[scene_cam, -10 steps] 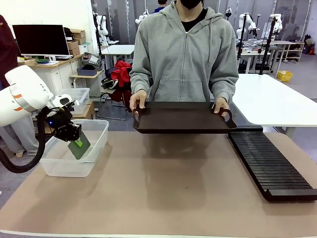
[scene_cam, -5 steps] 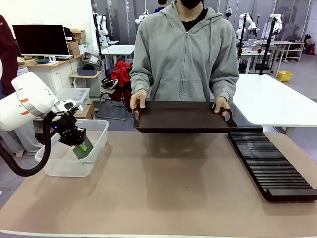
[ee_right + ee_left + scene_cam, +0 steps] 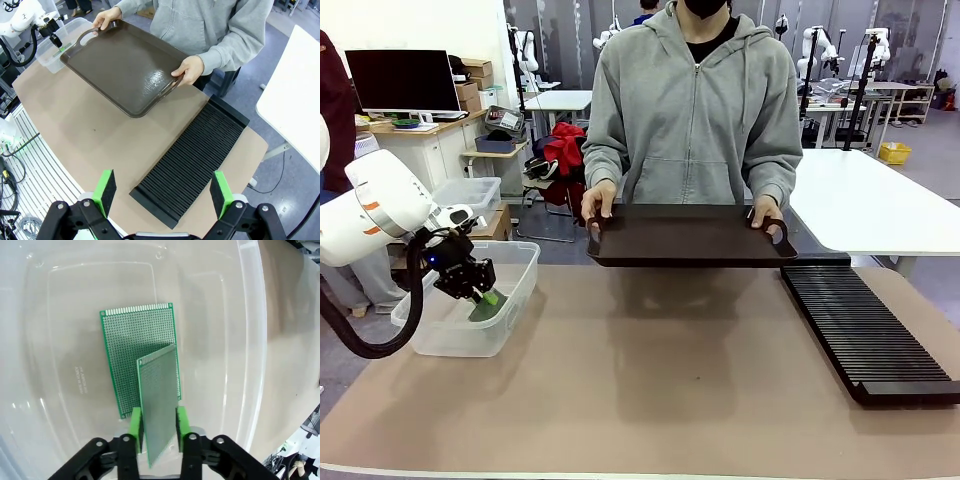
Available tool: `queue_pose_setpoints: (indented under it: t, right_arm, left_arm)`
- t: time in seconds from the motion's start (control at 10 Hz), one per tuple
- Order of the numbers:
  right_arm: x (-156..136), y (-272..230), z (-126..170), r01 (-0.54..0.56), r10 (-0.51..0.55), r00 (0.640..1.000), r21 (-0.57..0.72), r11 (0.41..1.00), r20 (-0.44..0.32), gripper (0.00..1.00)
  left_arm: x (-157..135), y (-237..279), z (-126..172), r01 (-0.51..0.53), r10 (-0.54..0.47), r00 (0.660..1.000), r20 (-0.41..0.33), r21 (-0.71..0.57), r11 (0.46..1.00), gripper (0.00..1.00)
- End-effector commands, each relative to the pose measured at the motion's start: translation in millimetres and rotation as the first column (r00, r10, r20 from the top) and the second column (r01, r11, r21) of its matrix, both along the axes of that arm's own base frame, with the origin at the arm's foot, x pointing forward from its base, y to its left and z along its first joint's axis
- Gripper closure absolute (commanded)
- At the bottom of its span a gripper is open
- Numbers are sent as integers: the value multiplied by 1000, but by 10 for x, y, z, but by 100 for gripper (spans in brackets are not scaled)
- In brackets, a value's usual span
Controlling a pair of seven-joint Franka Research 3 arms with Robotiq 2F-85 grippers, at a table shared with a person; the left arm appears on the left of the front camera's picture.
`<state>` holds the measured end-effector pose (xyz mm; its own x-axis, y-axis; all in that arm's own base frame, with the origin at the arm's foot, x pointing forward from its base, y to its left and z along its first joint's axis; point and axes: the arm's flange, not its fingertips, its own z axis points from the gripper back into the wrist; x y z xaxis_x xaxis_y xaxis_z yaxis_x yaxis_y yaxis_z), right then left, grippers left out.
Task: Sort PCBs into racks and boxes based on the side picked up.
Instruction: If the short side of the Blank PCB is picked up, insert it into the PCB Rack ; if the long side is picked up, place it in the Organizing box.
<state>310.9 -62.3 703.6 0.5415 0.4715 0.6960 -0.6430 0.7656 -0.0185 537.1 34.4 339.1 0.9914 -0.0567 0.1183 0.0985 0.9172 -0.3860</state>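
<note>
Two thin green rectangular PCBs in clear plastic tub (image 3: 252,315) at tabletop's left edge, one flat (image 3: 135,350) on bottom, one upright (image 3: 159,400) between loosened left gripper (image 3: 159,426) pads, right gripper (image 3: 163,192) spread wide, black slotted rack (image 3: 865,330) at right edge.

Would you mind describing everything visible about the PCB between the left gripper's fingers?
The PCB is a thin green perforated board, its face covered in a fine grid of holes. It stands tilted on edge between the left gripper's green pads, which sit beside its lower edges. It is inside the clear plastic box, leaning over a second PCB lying flat on the box floor.
</note>
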Motion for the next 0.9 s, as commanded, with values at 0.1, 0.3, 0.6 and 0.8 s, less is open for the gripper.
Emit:
queue_pose_setpoints:
  t: [0.1, 0.3, 0.6, 0.8]
  right_arm:
    - [-8, 17, -10, 4, -4, 1000, 6, 1000, 1, 0]
    - [-8, 17, -10, 4, -4, 1000, 6, 1000, 1, 0]
    - [-8, 17, -10, 4, -4, 1000, 6, 1000, 1, 0]
    - [-8, 17, -10, 4, -4, 1000, 6, 1000, 1, 0]
  left_arm:
    - [-2, 75, 154, -30, 27, 999, 40, 68, 997, 38]
    - [-23, 87, 273, -28, 20, 997, 72, 118, 993, 18]
    - [-64, 47, 418, -16, -2, 994, 110, 166, 986, 6]
    - [-100, 24, 453, 23, -47, 990, 130, 180, 983, 6]
